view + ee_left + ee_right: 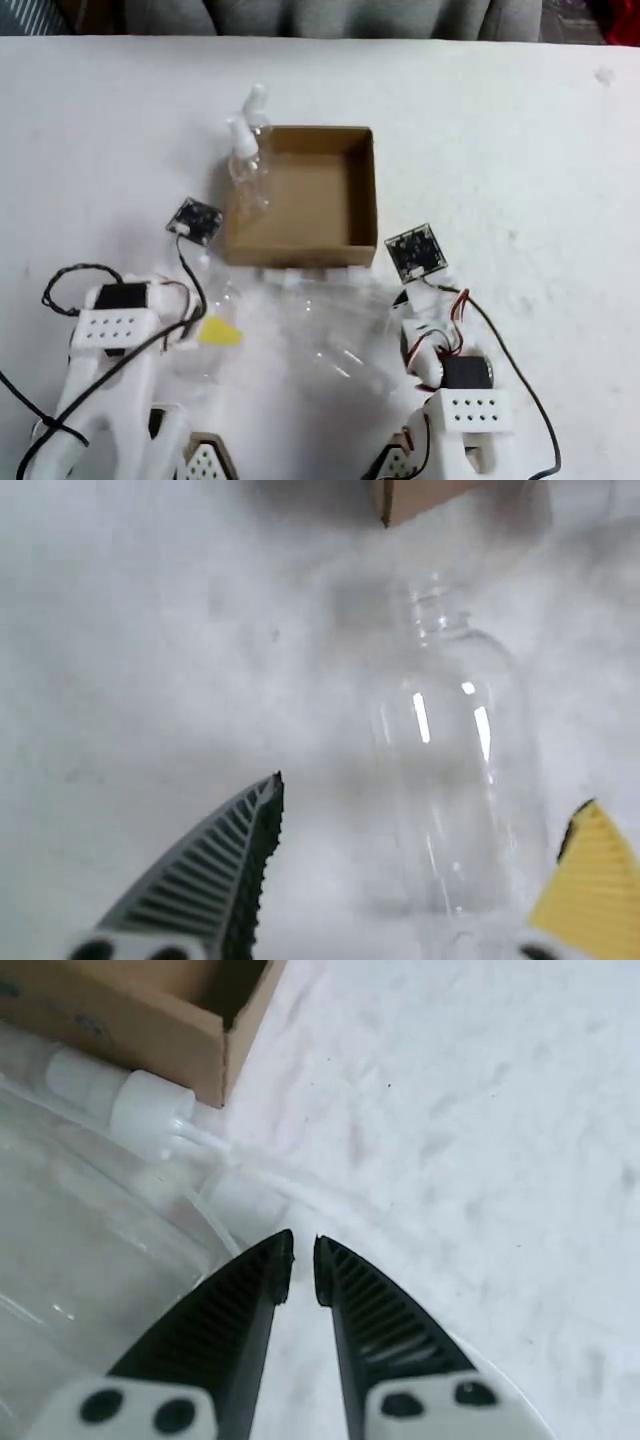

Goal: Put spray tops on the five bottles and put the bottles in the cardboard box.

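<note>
The open cardboard box (pixel 300 195) stands mid-table. A clear bottle with a white spray top (pixel 247 150) leans at its left wall, and a second white top (pixel 258 98) shows just behind. Several clear uncapped bottles (pixel 330 325) lie in front of the box. My left gripper (pixel 430 795) is open around one uncapped bottle (pixel 455 760), which lies between the grey finger (pixel 230 870) and the yellow finger (pixel 590 870). My right gripper (pixel 302 1265) is slightly open with nothing in it. It hangs above a loose spray top (pixel 140 1105) and its thin tube, near the box corner (pixel 225 1045).
Both arm bases (pixel 110 330) (pixel 465 400) sit at the table's near edge with cables trailing. The white table (pixel 520 150) stretches out to the right of and behind the box. Clear bottles (pixel 80 1260) crowd one side of the right gripper.
</note>
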